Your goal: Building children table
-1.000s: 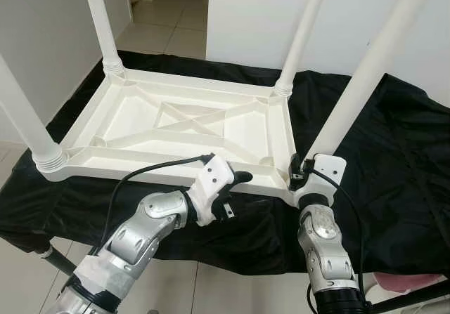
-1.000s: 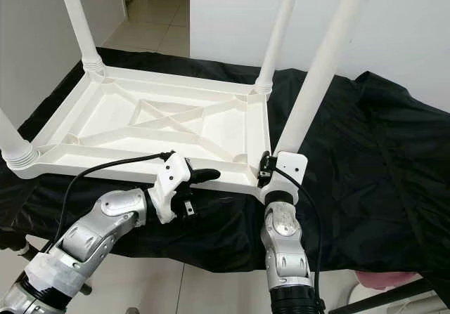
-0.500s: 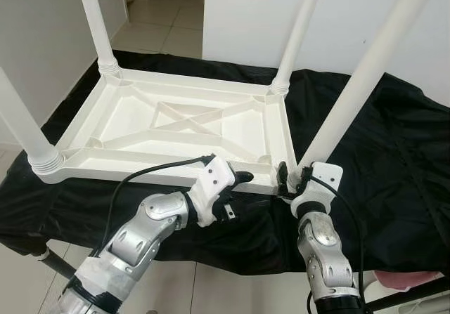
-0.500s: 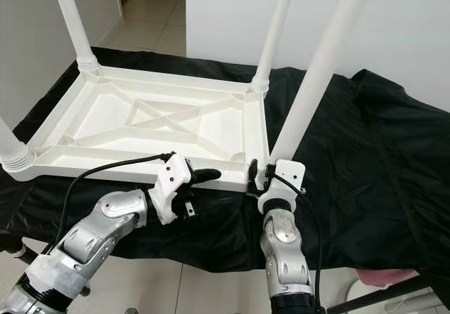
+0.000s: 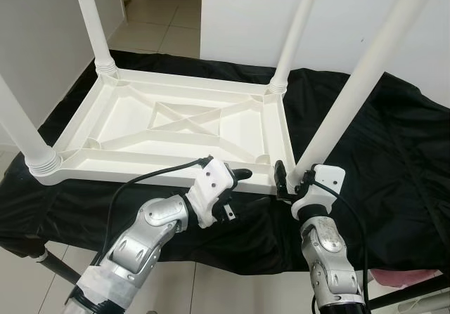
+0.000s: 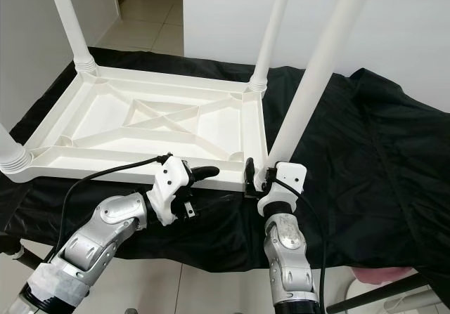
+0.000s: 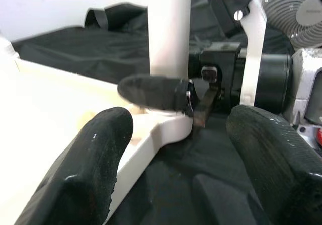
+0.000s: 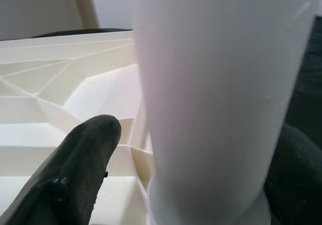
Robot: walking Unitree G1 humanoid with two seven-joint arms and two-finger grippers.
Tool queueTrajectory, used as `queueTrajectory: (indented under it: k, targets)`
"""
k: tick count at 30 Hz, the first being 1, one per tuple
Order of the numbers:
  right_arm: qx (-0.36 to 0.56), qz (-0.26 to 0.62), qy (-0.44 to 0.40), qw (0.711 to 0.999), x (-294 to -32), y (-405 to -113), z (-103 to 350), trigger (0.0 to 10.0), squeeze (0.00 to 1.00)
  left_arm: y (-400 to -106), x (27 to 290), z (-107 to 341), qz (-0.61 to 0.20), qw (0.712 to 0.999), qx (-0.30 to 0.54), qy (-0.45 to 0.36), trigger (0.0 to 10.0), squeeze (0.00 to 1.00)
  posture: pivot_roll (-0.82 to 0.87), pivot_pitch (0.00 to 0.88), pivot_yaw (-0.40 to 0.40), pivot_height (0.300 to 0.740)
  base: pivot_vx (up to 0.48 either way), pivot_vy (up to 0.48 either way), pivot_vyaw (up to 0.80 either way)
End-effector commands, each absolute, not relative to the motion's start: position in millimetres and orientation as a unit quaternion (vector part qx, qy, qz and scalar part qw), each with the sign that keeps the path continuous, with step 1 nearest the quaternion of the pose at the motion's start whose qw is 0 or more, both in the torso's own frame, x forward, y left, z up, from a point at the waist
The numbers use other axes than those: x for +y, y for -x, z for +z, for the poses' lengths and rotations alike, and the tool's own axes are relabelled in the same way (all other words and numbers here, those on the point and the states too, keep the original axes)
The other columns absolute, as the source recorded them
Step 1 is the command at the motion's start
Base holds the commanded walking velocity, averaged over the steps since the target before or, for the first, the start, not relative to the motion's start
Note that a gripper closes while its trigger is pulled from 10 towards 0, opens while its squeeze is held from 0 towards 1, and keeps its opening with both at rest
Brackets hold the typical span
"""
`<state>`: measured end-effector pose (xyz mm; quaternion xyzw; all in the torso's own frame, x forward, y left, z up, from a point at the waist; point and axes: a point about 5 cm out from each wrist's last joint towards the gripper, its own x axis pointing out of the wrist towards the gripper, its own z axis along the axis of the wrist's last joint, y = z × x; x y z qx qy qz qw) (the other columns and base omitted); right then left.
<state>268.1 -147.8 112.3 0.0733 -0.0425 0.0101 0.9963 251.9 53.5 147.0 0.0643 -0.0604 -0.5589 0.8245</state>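
Here, low in the centre-right of the head views, my right gripper [image 5: 288, 182] sits at the foot of the near right leg [image 5: 351, 89], just where that leg enters the corner of the upturned table top [image 5: 176, 128]. In the right wrist view the leg [image 8: 221, 99] rises between the two black fingers [image 8: 80, 169], one on each side. The fingers are spread about as wide as the leg, and I cannot tell if they really press it or only stand around it. The long axis of the leg goes upward and toward the upper right of the frame, nearly across the line of the fingers, so I judge a closing there would take it squarely.

My left gripper [image 5: 235, 179] is lower centre, just beside the near long edge of the table top, pointing toward the same corner. In the left wrist view its fingers [image 7: 85, 169] are wide apart and hold nothing. The right arm is clearly the nearer one to this leg.

Farther back, the table top lies upside down on the black cloth [image 5: 394, 152], its ribbed underside like a shallow tray with nothing in it. The near left leg [image 5: 24, 128], the far left leg [image 5: 91, 22] and the far right leg [image 5: 295, 36] stand upright in their corners.
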Motion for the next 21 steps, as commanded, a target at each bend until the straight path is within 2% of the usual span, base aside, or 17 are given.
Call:
queueTrajectory:
  k: [1,12,14,19,21]
  targets:
    - [-0.045,0.031,-0.083,0.995,-150,-267,114,10.0,0.00,-256,57,151,-0.512,0.852,-0.079,-0.073,10.0,0.00,0.00,0.000,-0.066,0.740,0.000,0.000,0.00]
    - [-0.067,0.139,-0.030,0.988,-177,-274,119,10.0,0.00,-257,61,146,-0.563,0.824,-0.028,-0.062,10.0,0.00,0.00,0.000,-0.057,0.740,0.000,0.000,0.00]
    - [-0.067,0.139,-0.030,0.988,-177,-274,119,10.0,0.00,-257,61,146,-0.563,0.824,-0.028,-0.062,10.0,0.00,0.00,0.000,-0.057,0.740,0.000,0.000,0.00]
    - [-0.058,0.237,-0.003,0.970,-183,-291,123,10.0,0.00,-256,55,148,-0.580,0.812,-0.028,-0.058,10.0,0.00,0.00,0.000,-0.047,0.740,0.000,0.000,0.00]
    - [-0.058,0.239,0.000,0.969,-183,-292,123,10.0,0.00,-256,55,148,-0.580,0.812,-0.028,-0.057,10.0,0.00,0.00,0.000,-0.047,0.740,0.000,0.000,0.00]
